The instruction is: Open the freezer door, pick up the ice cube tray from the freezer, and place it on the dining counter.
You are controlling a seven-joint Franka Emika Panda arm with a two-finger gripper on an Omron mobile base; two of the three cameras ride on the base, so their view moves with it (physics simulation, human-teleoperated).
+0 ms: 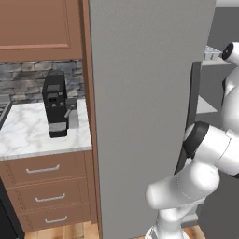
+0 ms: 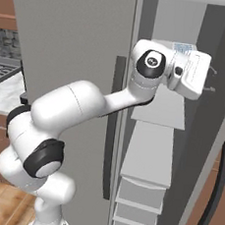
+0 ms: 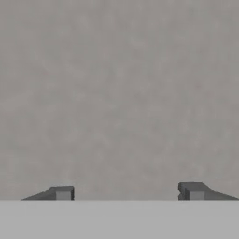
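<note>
Fingers (image 3: 130, 192) wide apart, nothing between

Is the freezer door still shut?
No, in the right base view the freezer stands open, its pale shelves and white drawers exposed, with the hand in front of the ice cube tray.

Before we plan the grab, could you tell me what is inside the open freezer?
Inside the freezer: pale shelves, white drawers low down, the ice cube tray on the top shelf, mostly covered by the robot's hand.
</note>
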